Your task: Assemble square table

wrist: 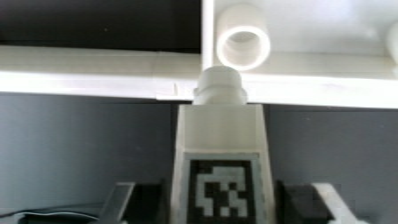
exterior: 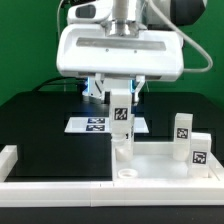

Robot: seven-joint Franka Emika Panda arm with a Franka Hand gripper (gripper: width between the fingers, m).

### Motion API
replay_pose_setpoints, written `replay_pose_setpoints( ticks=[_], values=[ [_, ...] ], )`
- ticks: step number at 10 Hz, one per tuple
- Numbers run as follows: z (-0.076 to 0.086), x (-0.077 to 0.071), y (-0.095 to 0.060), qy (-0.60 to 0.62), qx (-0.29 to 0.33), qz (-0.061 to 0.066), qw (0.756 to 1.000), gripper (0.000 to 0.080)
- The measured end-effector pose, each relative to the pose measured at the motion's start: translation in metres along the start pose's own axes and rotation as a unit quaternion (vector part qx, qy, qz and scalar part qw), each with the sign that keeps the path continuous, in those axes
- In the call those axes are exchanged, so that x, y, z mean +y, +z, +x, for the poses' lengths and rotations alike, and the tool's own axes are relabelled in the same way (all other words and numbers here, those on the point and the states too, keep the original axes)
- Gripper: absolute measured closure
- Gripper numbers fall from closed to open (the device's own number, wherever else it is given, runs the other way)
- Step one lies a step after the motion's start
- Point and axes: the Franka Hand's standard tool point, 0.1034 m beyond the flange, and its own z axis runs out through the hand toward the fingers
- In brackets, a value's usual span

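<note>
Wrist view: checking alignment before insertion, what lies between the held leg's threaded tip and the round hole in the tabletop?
Nothing: the white tagged block leg points its tip at the large white square tabletop's round hole across bare white plastic.

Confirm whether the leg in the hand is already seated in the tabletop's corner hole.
No. In the wrist view the leg held by the hand has its tip short of the open hole in the tabletop.

The robot's gripper (exterior: 120, 92) has a wide, white, boxy body with rounded corners, a grey round wrist and light fingers (wrist: 128, 197).
</note>
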Motion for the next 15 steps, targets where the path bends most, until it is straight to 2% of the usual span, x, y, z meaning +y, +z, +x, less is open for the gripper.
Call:
replay_pose_setpoints(
  ticks=[1, 5, 9, 14, 15],
  values=[
    [-0.002, -0.004, 0.007, 0.000, -0.004, 0.003, 1.000, 0.0512],
    [-0.011, -0.010, 0.027, 0.006, -0.012, 0.000, 1.000, 0.0512],
    [-0.002, -0.024, 0.035, 0.026, -0.007, 0.005, 1.000, 0.0512],
    [-0.013, -0.018, 0.046, 0.025, -0.008, -0.005, 1.000, 0.0512],
    [-0.015, -0.016, 0.050, 0.025, -0.005, -0.011, 1.000, 0.0512]
  ],
)
